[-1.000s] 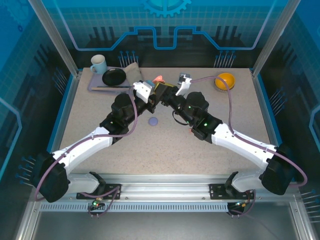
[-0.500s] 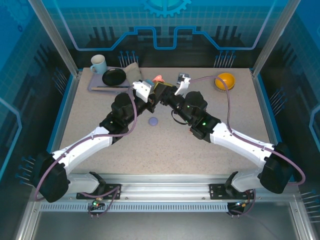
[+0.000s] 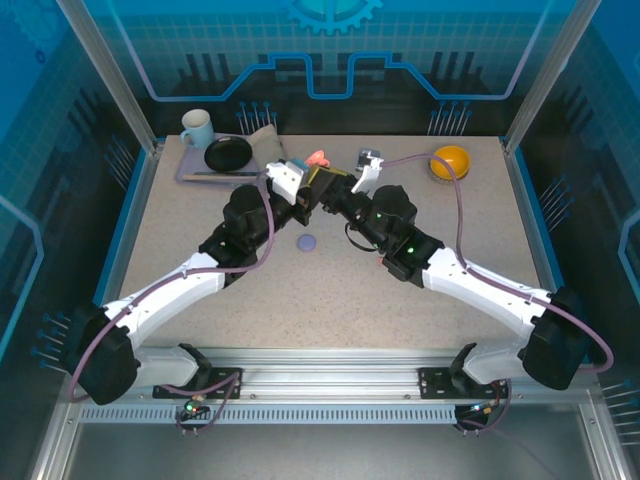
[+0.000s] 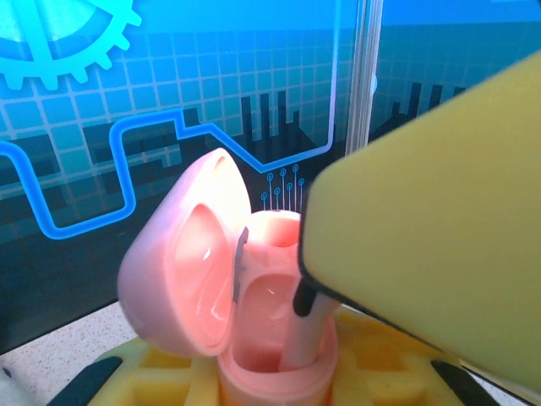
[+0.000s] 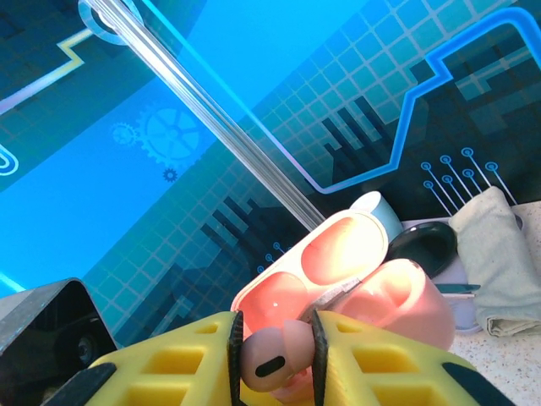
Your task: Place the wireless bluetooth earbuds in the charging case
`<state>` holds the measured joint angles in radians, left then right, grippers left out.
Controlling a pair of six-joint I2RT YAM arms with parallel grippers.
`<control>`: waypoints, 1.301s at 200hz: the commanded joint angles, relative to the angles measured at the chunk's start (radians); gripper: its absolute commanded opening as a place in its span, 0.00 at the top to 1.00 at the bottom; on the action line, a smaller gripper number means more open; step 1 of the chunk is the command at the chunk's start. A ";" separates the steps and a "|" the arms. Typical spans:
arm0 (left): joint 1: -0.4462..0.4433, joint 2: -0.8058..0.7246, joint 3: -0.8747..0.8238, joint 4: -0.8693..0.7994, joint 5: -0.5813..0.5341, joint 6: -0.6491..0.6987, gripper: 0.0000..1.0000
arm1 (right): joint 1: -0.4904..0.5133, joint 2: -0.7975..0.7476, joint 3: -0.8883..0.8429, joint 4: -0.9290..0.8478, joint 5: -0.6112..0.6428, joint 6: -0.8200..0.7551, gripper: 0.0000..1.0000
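**Earbud meets case:** The 2 arms converge at the far middle of the tabletop (image 3: 330,290), where a salmon-pink charging case (image 4: 279,338) stands upright with its mouth facing up. The left pincer (image 4: 270,385) is pressed together on the case's lower body, with yellow pads (image 4: 135,376) on either side of its base. In the left wrist view the lid (image 4: 182,271) is swung open to the left of the case body, its hollow side turned toward the wells.

Directly above the case, the right pincer (image 5: 272,364) pinches 1 salmon-pink earbud (image 5: 270,357) between its yellow fingers. The bud's long axis runs close to vertical, leaning slightly. Its pale stem (image 4: 303,338) points down into the case's near well, with the lower end already inside the rim. The head sits uppermost, hidden in that view behind the right pincer's broad yellow pad (image 4: 423,228). Whether the stem has reached the bottom of the well cannot be told.

In the right wrist view the rounded head faces the camera and shows a dark oval slot, with the open case just behind it.

From above, the case is a pink spot just beyond the point where the 2 pincers meet. A pale purple rounded piece (image 3: 307,242) lies flat on the tabletop, nearer the arm bases than the case and well apart from it. To the left of the case are a folded cloth (image 3: 266,145), a black plate (image 3: 228,153) and a mug (image 3: 196,128). To its right is an orange bowl (image 3: 450,160).
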<state>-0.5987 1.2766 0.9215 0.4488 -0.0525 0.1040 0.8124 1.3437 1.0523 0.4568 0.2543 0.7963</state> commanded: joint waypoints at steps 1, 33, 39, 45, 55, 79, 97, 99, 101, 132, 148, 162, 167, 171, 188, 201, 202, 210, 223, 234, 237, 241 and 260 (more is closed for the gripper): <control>-0.007 -0.006 0.048 0.034 0.006 -0.009 1.00 | -0.005 -0.028 -0.020 -0.009 0.002 0.005 0.72; -0.006 -0.008 0.050 0.031 0.009 -0.010 1.00 | -0.011 -0.024 -0.008 -0.035 -0.020 0.000 0.72; -0.006 -0.008 0.049 0.031 0.010 -0.012 1.00 | -0.012 -0.020 -0.003 -0.044 -0.025 -0.001 0.72; -0.006 -0.008 0.050 0.032 0.010 -0.014 1.00 | -0.013 -0.017 0.007 -0.057 -0.029 -0.004 0.72; -0.007 -0.007 0.050 0.031 0.012 -0.014 1.00 | -0.014 -0.011 0.019 -0.073 -0.044 -0.010 0.72; -0.006 -0.007 0.050 0.029 0.013 -0.015 1.00 | -0.017 0.011 0.058 -0.123 -0.079 -0.020 0.72; -0.006 -0.006 0.050 0.027 0.016 -0.016 1.00 | -0.018 0.027 0.079 -0.155 -0.091 -0.022 0.72; -0.006 -0.006 0.050 0.027 0.015 -0.018 1.00 | -0.017 0.027 0.082 -0.160 -0.091 -0.022 0.72; -0.006 -0.006 0.050 0.027 0.014 -0.017 1.00 | -0.016 0.029 0.085 -0.165 -0.090 -0.022 0.72; -0.006 -0.006 0.050 0.025 0.017 -0.017 1.00 | -0.019 0.048 0.119 -0.232 -0.105 -0.028 0.73; -0.007 -0.007 0.050 0.025 0.015 -0.015 1.00 | -0.020 0.061 0.140 -0.273 -0.108 -0.027 0.73; -0.006 -0.008 0.050 0.024 0.016 -0.015 1.00 | -0.022 0.071 0.156 -0.301 -0.115 -0.028 0.74; -0.006 -0.008 0.050 0.025 0.016 -0.015 1.00 | -0.023 0.073 0.159 -0.310 -0.117 -0.027 0.74; -0.007 -0.008 0.050 0.025 0.017 -0.014 1.00 | -0.023 0.076 0.162 -0.317 -0.118 -0.027 0.74; -0.006 -0.011 0.049 0.024 0.017 -0.014 1.00 | -0.024 0.083 0.169 -0.341 -0.124 -0.029 0.75; -0.006 -0.013 0.048 0.026 0.016 -0.015 1.00 | -0.026 0.083 0.164 -0.345 -0.123 -0.028 0.75; -0.006 -0.013 0.047 0.026 0.017 -0.015 1.00 | -0.026 0.084 0.164 -0.345 -0.124 -0.027 0.75; -0.006 -0.014 0.045 0.026 0.018 -0.013 1.00 | -0.029 0.084 0.167 -0.355 -0.123 -0.021 0.75; -0.006 -0.016 0.044 0.027 0.019 -0.014 1.00 | -0.032 0.087 0.170 -0.362 -0.129 -0.020 0.74; -0.006 -0.018 0.043 0.027 0.020 -0.015 1.00 | -0.034 0.090 0.179 -0.374 -0.131 -0.023 0.74; -0.006 -0.017 0.044 0.026 0.021 -0.014 1.00 | -0.034 0.091 0.181 -0.376 -0.130 -0.023 0.74; -0.006 -0.018 0.043 0.025 0.020 -0.013 1.00 | -0.035 0.090 0.183 -0.381 -0.129 -0.022 0.74; -0.006 -0.020 0.038 0.025 0.025 -0.016 1.00 | -0.041 0.090 0.190 -0.393 -0.131 -0.021 0.72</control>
<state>-0.5900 1.2766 0.9279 0.3893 -0.0933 0.1028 0.7822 1.4010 1.2232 0.1532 0.1650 0.7807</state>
